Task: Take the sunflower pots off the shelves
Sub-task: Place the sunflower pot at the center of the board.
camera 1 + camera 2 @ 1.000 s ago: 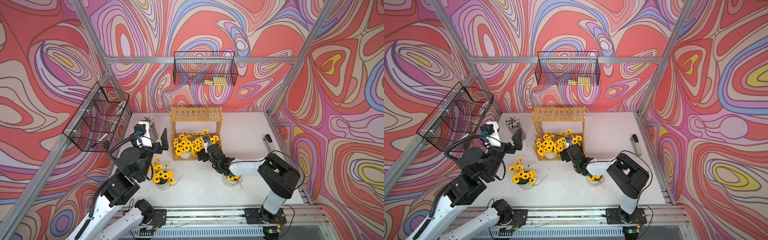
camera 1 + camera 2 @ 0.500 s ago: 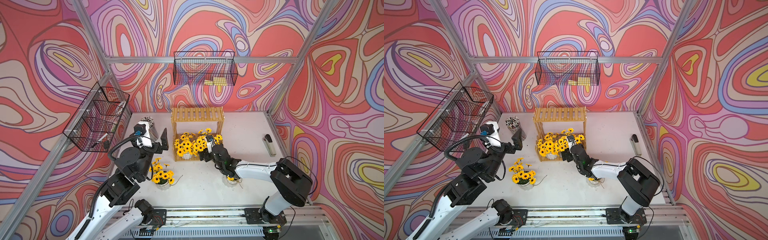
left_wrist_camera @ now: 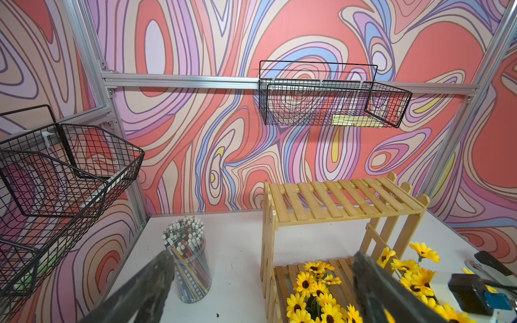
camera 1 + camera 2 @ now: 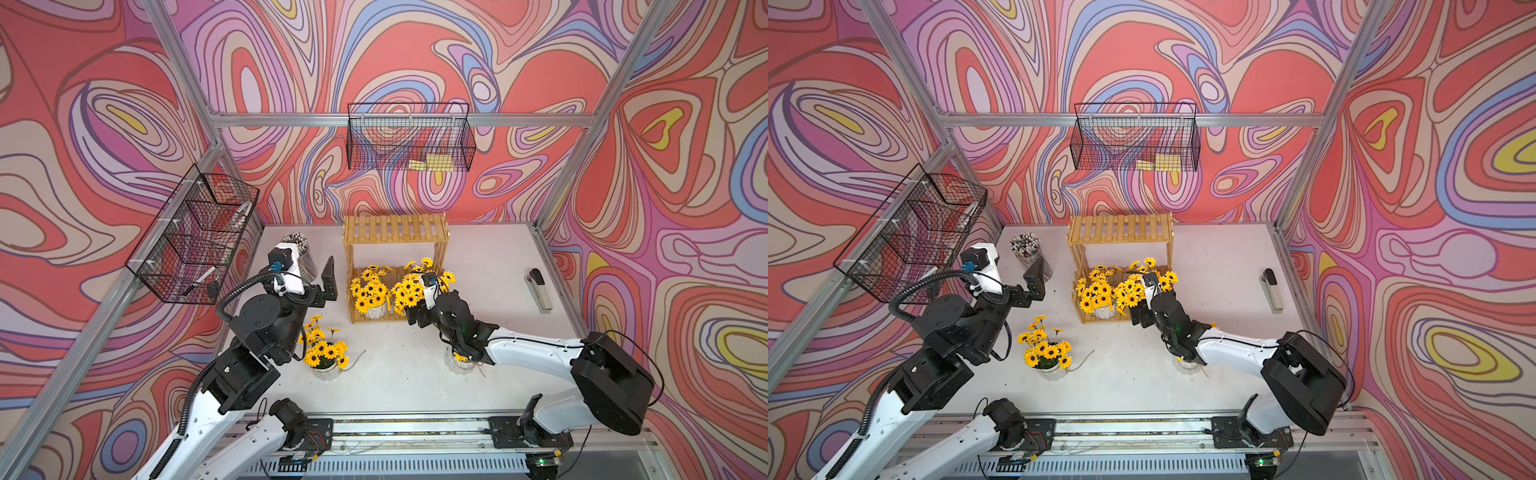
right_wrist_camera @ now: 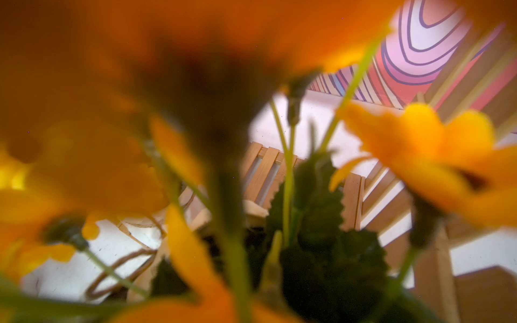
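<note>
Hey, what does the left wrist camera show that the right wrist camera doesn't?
Only the left wrist view: the clear cup of pencils, the black wire basket on the back wall, and the open left gripper. Only the right wrist view: blurred close-ups of green stems and what looks like brown twine. Both: yellow sunflowers and the yellowish wooden slatted rack.

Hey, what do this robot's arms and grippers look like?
Left arm: white link shells, bulky black joints, a ribbed black cable hose and a white wrist camera with a blue connector. Right arm: the same white and black, with thin black wires looping at the elbow. The left gripper has dark, tapered fingers; the right gripper is black, its tips hidden.
</note>
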Controlling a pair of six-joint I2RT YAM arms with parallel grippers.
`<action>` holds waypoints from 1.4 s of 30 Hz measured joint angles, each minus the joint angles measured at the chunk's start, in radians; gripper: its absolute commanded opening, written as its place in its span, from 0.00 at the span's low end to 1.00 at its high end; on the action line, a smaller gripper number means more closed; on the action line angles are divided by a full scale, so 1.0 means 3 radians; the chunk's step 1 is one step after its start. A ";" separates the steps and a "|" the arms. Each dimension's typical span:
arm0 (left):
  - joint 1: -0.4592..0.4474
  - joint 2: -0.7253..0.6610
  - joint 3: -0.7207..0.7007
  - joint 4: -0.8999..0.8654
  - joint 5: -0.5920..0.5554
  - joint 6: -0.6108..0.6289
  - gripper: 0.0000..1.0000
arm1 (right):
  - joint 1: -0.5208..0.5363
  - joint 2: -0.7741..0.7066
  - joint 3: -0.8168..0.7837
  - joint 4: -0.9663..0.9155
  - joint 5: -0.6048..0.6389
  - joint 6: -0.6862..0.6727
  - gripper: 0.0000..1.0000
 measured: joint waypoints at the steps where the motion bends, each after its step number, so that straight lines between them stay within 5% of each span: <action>1: 0.0000 0.0000 0.0000 0.0000 0.0000 0.0000 1.00 | 0.0005 -0.0015 0.0000 -0.0015 -0.0005 -0.0009 0.24; 25: 0.0000 0.0003 0.0000 0.0023 0.0000 0.0001 1.00 | 0.0417 -0.0605 -0.0053 -0.0538 -0.0132 -0.0100 0.21; 42: 0.0000 0.0003 0.0000 0.0023 0.0000 0.0000 1.00 | 0.0693 -0.0584 -0.0053 -0.0656 -0.0398 -0.0056 0.19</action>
